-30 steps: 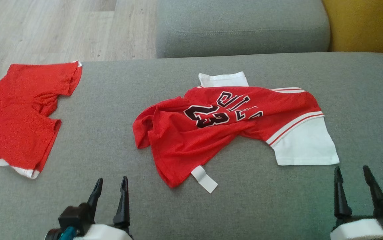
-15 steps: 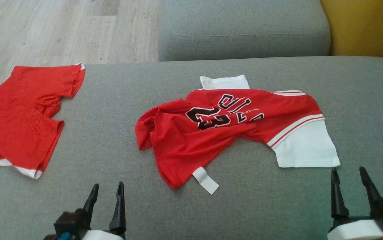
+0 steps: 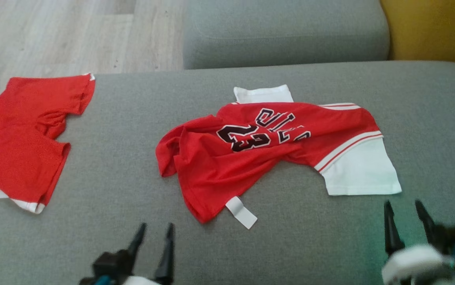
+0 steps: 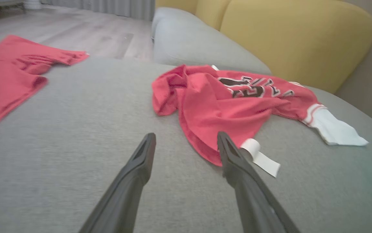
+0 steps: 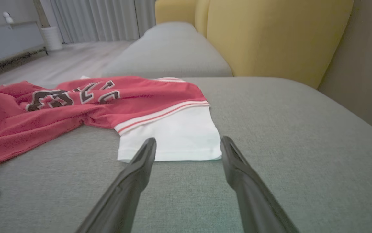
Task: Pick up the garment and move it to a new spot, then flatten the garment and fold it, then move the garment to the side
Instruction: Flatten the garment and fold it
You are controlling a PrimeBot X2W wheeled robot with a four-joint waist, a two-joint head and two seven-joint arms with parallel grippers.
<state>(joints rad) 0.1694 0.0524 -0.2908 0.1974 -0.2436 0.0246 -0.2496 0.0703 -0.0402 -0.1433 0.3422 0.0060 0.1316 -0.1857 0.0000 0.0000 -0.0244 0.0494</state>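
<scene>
Head view: the red jersey [image 3: 251,158] is lying crumpled in the middle of the gray couch [image 3: 310,245], number 23 facing up, with its white sleeve [image 3: 364,174] off to the right. Some red shorts [image 3: 17,142] sit well apart at the left edge. The left gripper [image 3: 157,227] and right gripper [image 3: 403,204] are both near the bottom edge, fingers spread and empty.

Left wrist view: its spread fingers point at the jersey's near hem, next to a white tag [image 4: 258,157].

Right wrist view: its spread fingers frame the sleeve's near edge. Can't tell if they touch it.
</scene>
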